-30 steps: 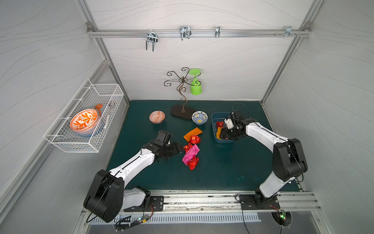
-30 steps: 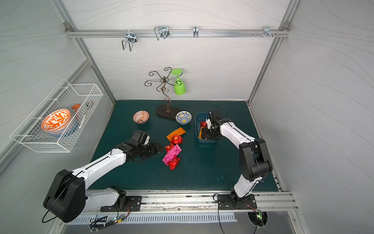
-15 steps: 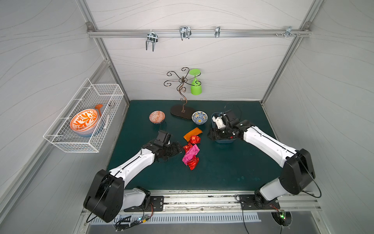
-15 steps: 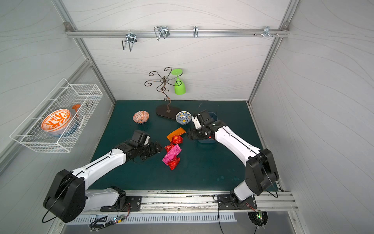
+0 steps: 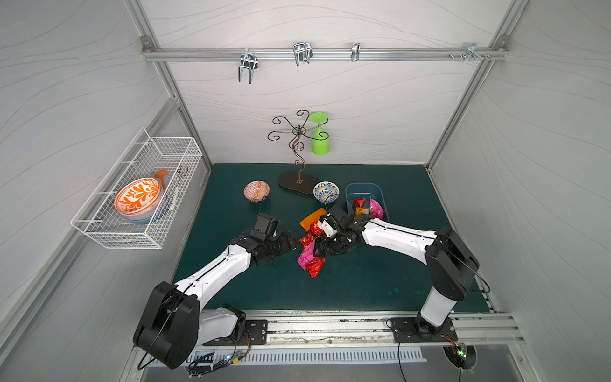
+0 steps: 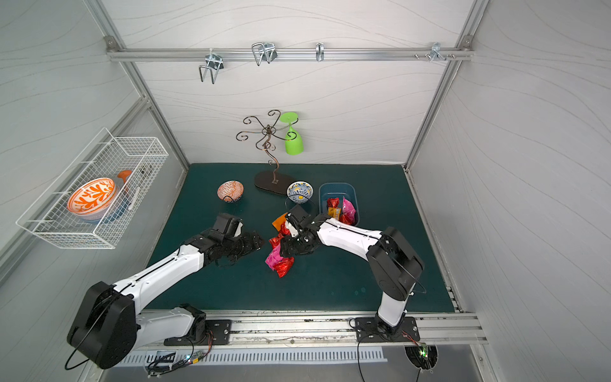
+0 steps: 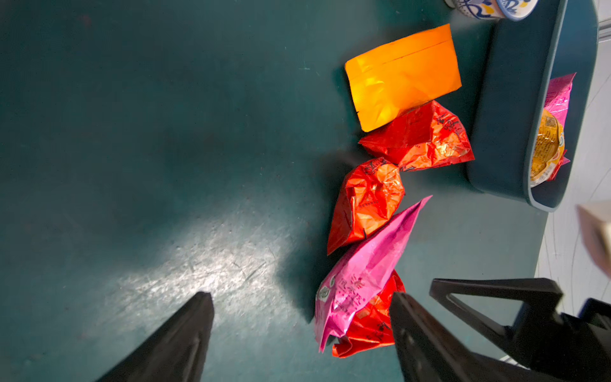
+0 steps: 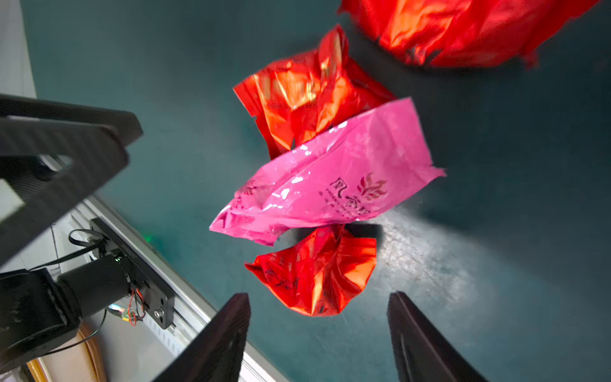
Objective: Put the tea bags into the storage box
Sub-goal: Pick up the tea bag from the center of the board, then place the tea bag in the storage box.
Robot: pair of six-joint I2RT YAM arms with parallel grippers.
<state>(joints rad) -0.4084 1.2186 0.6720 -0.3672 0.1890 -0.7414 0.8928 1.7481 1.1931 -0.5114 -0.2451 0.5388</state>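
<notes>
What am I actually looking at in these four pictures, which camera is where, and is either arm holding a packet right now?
Two white robot arms reach over a green mat. Each ends in a two-fingered tool.

Two pictures look down on the whole scene from overhead and are nearly alike. The other two come from cameras on the arms' wrists, looking out past the black fingers.

Five tea bags lie clustered on the mat: an orange packet, a pink packet and three red ones. More already sit in the blue storage box.

The left tool is open beside the cluster. The right tool is open and pointed at a red packet. Neither holds anything.
</notes>
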